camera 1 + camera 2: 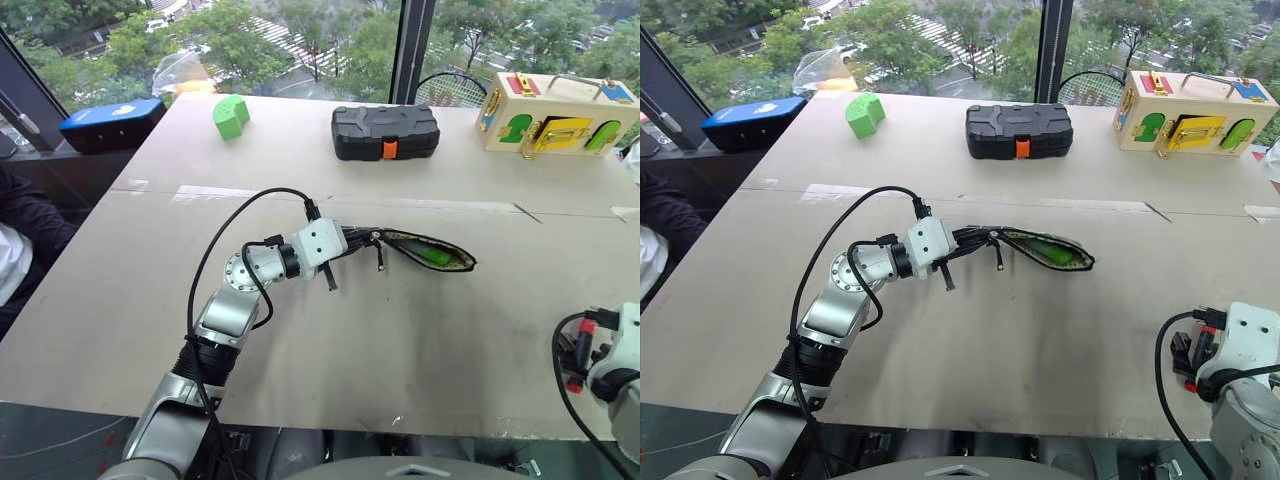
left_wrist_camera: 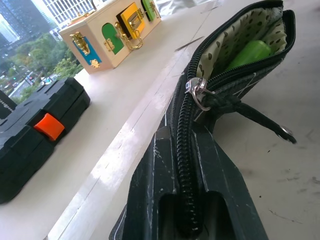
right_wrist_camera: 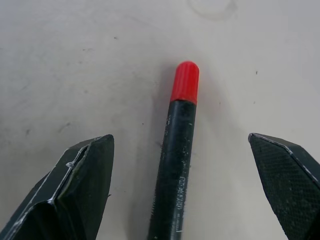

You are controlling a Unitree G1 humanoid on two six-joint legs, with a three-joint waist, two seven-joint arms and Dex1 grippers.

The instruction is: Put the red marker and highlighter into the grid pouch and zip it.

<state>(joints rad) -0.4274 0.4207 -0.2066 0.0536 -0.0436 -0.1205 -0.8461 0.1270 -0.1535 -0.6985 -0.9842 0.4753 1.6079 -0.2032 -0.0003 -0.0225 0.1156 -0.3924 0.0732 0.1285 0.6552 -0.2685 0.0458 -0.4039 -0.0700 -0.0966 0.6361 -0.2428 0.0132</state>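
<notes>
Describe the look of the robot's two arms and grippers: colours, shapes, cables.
The left arm is built of silver-grey metal segments with a round joint, ending in a white boxy wrist block; a black cable loops over it. The left gripper has black, scuffed fingers. The right gripper has black wedge-shaped fingers, one with a textured pad.

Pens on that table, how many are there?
2. The highlighter lies inside the open grid pouch, which the left end effector grips. The red marker lies on the table between the right end effector's open fingers. Others may be hidden.
</notes>
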